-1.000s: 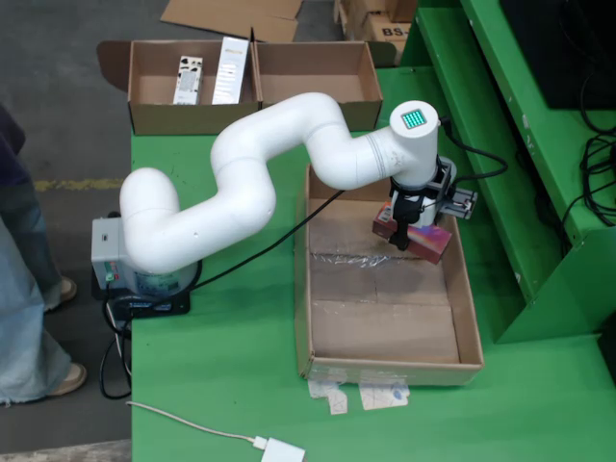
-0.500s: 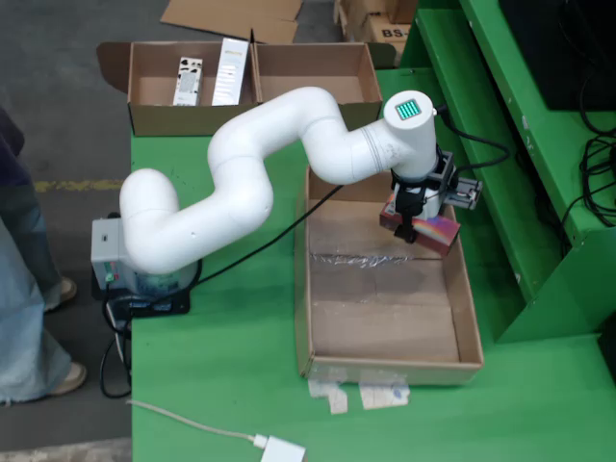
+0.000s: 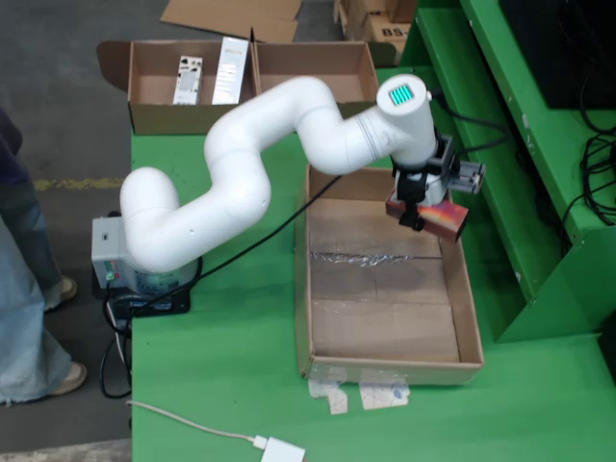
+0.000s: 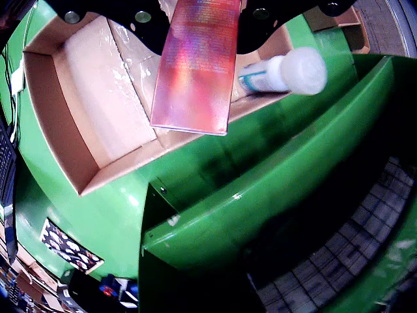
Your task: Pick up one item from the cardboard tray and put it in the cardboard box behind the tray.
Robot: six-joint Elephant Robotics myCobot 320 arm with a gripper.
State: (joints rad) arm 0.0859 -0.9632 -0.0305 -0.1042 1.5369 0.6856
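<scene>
glossy iridescent box, matt cardboard tray, smooth green table

One cardboard tray, one two-compartment cardboard box, one iridescent pink box, one white-capped tube, two packages in the box.

- Green work table fills most of the fixed view, its paint bright and evenly lit.
- To the left of it, grey concrete floor, with a worn yellow line painted across.
- On the right, a green raised shelf unit runs alongside the table, dark underneath.
- Black cables hang in loops at the far right edge.
- A person's leg in jeans stands at the left edge, shoe on the floor.
- Flat cardboard sheet lies on the floor at the top.
- White cable and adapter trail over the table's near edge.
- The gripper-mounted view shows the green shelf wall close up, glossy with reflections.
</scene>
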